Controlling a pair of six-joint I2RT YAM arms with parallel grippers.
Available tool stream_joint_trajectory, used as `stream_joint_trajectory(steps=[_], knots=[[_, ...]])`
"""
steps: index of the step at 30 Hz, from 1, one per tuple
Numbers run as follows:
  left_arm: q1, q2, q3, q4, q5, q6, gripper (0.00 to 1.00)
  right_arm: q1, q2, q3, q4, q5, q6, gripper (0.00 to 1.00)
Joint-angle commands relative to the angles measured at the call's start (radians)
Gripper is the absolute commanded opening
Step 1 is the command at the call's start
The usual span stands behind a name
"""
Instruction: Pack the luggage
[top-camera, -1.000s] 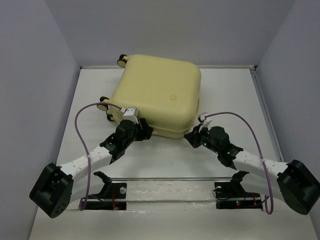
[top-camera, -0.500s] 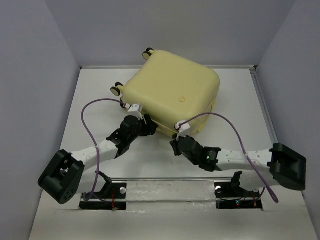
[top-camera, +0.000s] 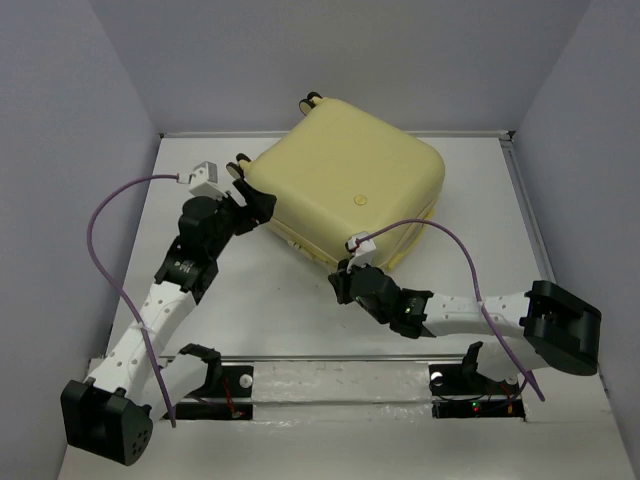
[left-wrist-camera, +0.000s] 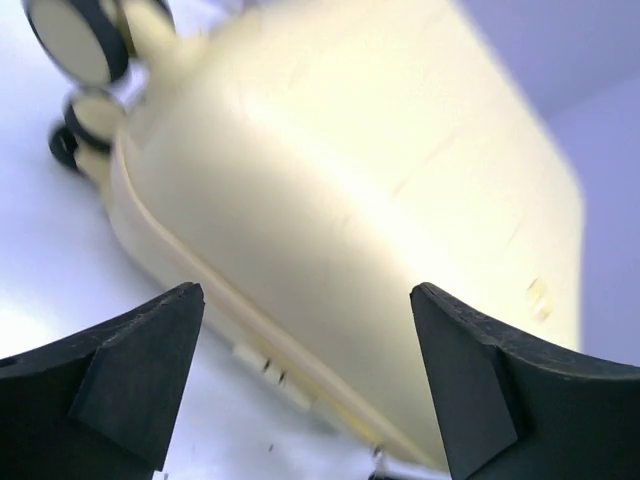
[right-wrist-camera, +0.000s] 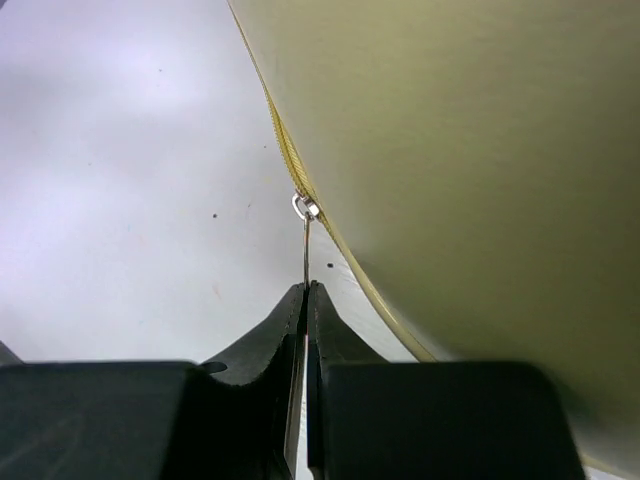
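**Near edge.** Two black mounting brackets (top-camera: 215, 375) are fixed to the white table (top-camera: 270, 320). A purple cable (top-camera: 100, 235) loops off each arm.

**Right gripper** (top-camera: 346, 272). It is low over the table, just in front of the luggage's near edge. In the wrist view its fingers (right-wrist-camera: 275, 335) are pinched together on a thin metal zipper pull (right-wrist-camera: 304, 250). The ring of the pull joins the yellow zipper seam (right-wrist-camera: 278, 135) that runs along the side of the shell.

**Left gripper** (top-camera: 254, 200). It sits farther back, at the luggage's left corner, just beside the wheels. Its fingers (left-wrist-camera: 140, 375) are spread wide and hold nothing. In the wrist view the shell lies beyond the gap between them, and contact cannot be told.

**Luggage** (top-camera: 350, 185). This is a pale yellow hard-shell case, a rounded square in shape. It lies flat on the table with its broad face up, toward the far side and a little right of centre, turned corner-on to the arms. The two shells appear closed together.

**Wheels** (top-camera: 240, 166). The cream-and-black pairs sit on the left and far corners. They are blurred in the left wrist view.

**Surround.** Plain grey walls (top-camera: 80, 120) enclose the table.
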Motion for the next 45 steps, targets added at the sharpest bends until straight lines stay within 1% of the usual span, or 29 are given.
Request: stream_joint_trajectory(steps=[1,2,3,4,5,8,9,14,15,17,24,30,33,34,36,37,41,42,43,45], knots=[[0.132,0.039,0.184,-0.125,0.106,-0.023,0.99,-0.015,-0.059,-0.036,0.085,-0.116,0.029,0.07],[0.163,0.073,0.209,-0.128,0.136,-0.023,0.99,-0.015,-0.061,-0.036,0.082,-0.117,0.026,0.07],[0.194,0.149,0.252,-0.126,0.165,-0.032,0.99,-0.024,-0.056,-0.037,0.082,-0.120,0.026,0.07],[0.249,0.188,0.272,-0.122,0.207,-0.039,0.99,-0.024,-0.052,-0.033,0.082,-0.135,0.025,0.07],[0.269,0.258,0.290,-0.116,0.226,-0.047,0.99,-0.024,-0.045,-0.028,0.082,-0.140,0.022,0.07],[0.321,0.353,0.355,-0.085,0.274,-0.073,0.99,-0.024,-0.016,-0.017,0.084,-0.154,0.022,0.07],[0.328,0.411,0.396,-0.086,0.278,-0.078,0.99,-0.024,-0.010,-0.016,0.088,-0.159,0.022,0.07],[0.338,0.539,0.484,-0.085,0.298,-0.096,0.99,-0.024,0.005,-0.019,0.099,-0.182,0.014,0.07],[0.338,0.574,0.494,-0.062,0.301,-0.101,0.99,-0.024,0.005,-0.020,0.102,-0.185,0.012,0.07],[0.340,0.613,0.527,-0.053,0.314,-0.122,0.99,-0.024,0.001,-0.028,0.108,-0.192,0.012,0.07],[0.339,0.757,0.576,0.059,0.375,-0.236,0.99,-0.024,-0.016,-0.060,0.131,-0.200,0.018,0.07],[0.340,0.786,0.548,0.171,0.374,-0.317,0.96,-0.024,-0.029,-0.062,0.119,-0.202,0.006,0.07],[0.340,0.795,0.533,0.231,0.374,-0.371,0.92,-0.024,-0.036,-0.068,0.117,-0.198,0.009,0.07],[0.340,0.799,0.527,0.248,0.372,-0.400,0.88,-0.024,-0.038,-0.068,0.116,-0.197,0.009,0.07],[0.340,0.809,0.522,0.278,0.374,-0.423,0.83,-0.024,-0.039,-0.068,0.110,-0.200,0.009,0.07],[0.340,0.815,0.525,0.288,0.381,-0.431,0.79,-0.024,-0.039,-0.068,0.108,-0.198,0.009,0.07],[0.342,0.857,0.566,0.292,0.403,-0.451,0.68,-0.024,-0.045,-0.068,0.096,-0.195,0.003,0.07],[0.340,0.874,0.576,0.292,0.409,-0.460,0.63,-0.024,-0.048,-0.066,0.093,-0.192,0.002,0.07],[0.340,0.880,0.592,0.294,0.416,-0.463,0.40,-0.024,-0.052,-0.065,0.087,-0.189,0.000,0.07],[0.342,0.888,0.599,0.296,0.417,-0.467,0.09,-0.035,-0.058,-0.066,0.081,-0.185,-0.006,0.07]])
